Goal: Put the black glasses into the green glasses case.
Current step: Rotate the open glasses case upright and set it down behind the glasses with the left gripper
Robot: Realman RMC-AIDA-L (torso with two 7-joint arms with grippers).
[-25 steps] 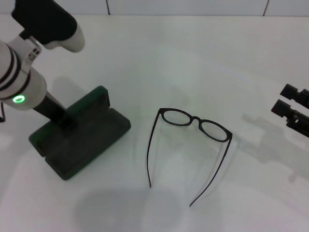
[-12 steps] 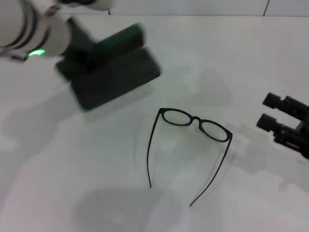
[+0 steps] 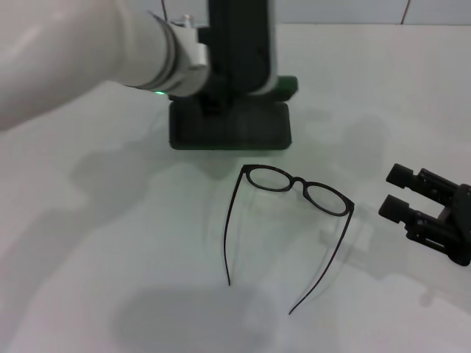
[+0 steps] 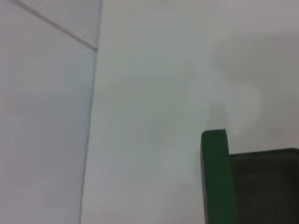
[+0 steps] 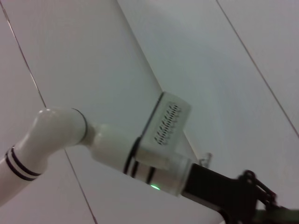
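The black glasses point(image 3: 294, 187) lie open on the white table, lenses toward the back and temple arms pointing at me. Just behind them is the green glasses case point(image 3: 228, 131), open, its lid edge point(image 3: 288, 85) raised at the back right. My left gripper point(image 3: 221, 99) reaches in from the left and is shut on the case; its fingertips are hidden by its black body. The left wrist view shows the case's green rim point(image 4: 215, 177) and dark lining point(image 4: 266, 186). My right gripper point(image 3: 397, 191) hovers open to the right of the glasses, apart from them.
The white table point(image 3: 110, 279) stretches bare around the glasses, with a tiled wall behind it. The left arm point(image 5: 60, 135) spans the back left, also seen in the right wrist view.
The left arm has carried the case from the front left to the back centre, behind the glasses. The right gripper has moved inward toward the glasses. The glasses have not moved.
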